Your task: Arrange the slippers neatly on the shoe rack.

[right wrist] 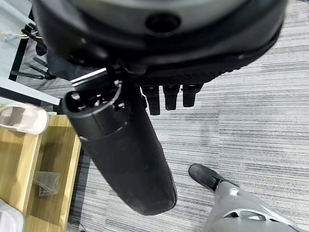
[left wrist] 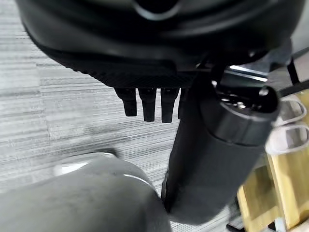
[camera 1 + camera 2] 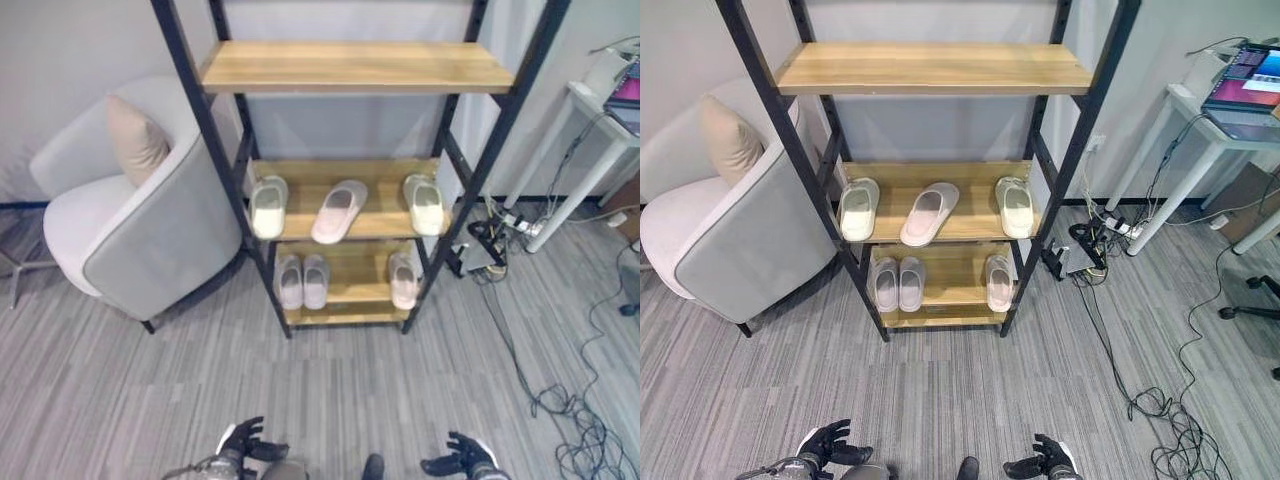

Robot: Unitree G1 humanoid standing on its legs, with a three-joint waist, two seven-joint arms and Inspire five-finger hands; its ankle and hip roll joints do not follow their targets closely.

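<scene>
Grey striped floor (image 3: 380, 380) | shoe rack (image 3: 345, 210): three slippers (image 3: 340, 210) middle shelf, three bottom shelf | left hand (image 3: 243, 440), right hand (image 3: 460, 460): low, fingers relaxed, empty | armchair (image 3: 130, 220) left.

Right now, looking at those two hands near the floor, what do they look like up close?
Both are dark, nearly black. The left robot hand and right robot hand each have a row of slim, stubby fingers and a thick, rounded thumb. The housing above the fingers is smooth and glossy, with a ribbed band.
</scene>
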